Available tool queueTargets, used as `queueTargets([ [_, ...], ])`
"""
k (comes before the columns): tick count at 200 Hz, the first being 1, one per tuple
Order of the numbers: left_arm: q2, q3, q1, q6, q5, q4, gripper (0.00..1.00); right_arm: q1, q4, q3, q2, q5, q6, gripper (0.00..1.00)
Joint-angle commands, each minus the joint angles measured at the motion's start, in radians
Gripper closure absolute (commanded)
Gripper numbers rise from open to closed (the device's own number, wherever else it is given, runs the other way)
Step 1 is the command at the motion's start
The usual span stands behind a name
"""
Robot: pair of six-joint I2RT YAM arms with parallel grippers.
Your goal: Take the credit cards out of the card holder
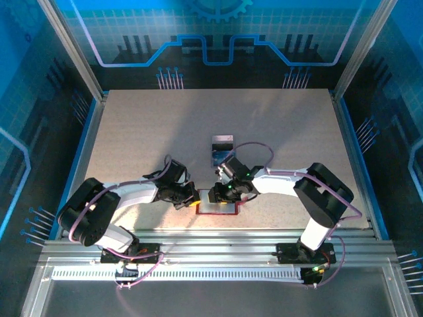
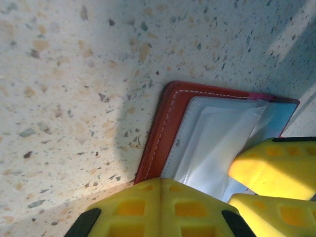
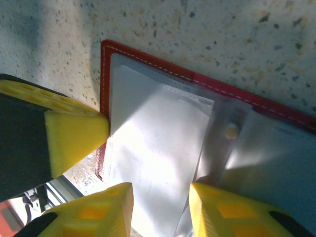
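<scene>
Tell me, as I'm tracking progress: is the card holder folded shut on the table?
No, the card holder lies opened flat, its pale inside facing up within the red edge.

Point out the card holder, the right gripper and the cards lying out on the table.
card holder (image 3: 148,61): right wrist view, red stitched edge.
right gripper (image 3: 160,195): right wrist view, midway between its yellow fingertips.
cards on the table (image 1: 221,158): top external view, blue card's face.

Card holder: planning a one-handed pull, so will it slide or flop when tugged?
Probably floppy: the card holder lies open flat with thin clear sleeves. Likely slides on the smooth table; the left gripper seems to pin its edge.
</scene>
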Motion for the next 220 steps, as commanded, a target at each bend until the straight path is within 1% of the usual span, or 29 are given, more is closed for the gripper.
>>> queueTargets([
  [1,0.025,0.007,-0.004,0.013,-0.019,-0.053,0.99,-0.018,-0.023,-0.028,-0.020,0.006,-0.013,0.64],
  [44,0.033,0.023,-0.005,0.021,-0.014,-0.061,0.99,-0.026,-0.014,-0.045,-0.022,0.009,-0.013,0.64],
  [70,0.012,0.033,-0.005,0.016,-0.012,-0.065,0.98,-0.029,0.010,-0.062,-0.019,0.003,-0.005,0.64],
  [105,-0.087,0.044,-0.005,0.008,-0.041,-0.091,0.90,-0.033,0.028,-0.077,-0.034,0.001,0.003,0.64],
  [124,-0.109,0.050,-0.004,-0.006,-0.035,-0.091,0.85,-0.033,0.033,-0.080,-0.037,-0.001,0.005,0.64],
  [145,-0.096,0.028,-0.005,-0.048,0.019,-0.012,0.79,-0.034,0.036,-0.083,-0.037,-0.005,0.005,0.64],
  [171,-0.051,-0.004,-0.005,-0.094,0.066,0.083,0.74,-0.035,0.044,-0.087,-0.035,-0.010,0.009,0.64],
  [192,-0.017,-0.008,-0.006,-0.096,0.080,0.097,0.72,-0.040,0.059,-0.095,-0.033,-0.017,0.014,0.64],
  [208,-0.003,-0.009,-0.008,-0.095,0.091,0.093,0.66,-0.041,0.062,-0.099,-0.034,-0.018,0.015,0.64],
  [220,-0.001,-0.016,-0.008,-0.099,0.092,0.093,0.64,-0.043,0.064,-0.102,-0.036,-0.020,0.017,0.64],
])
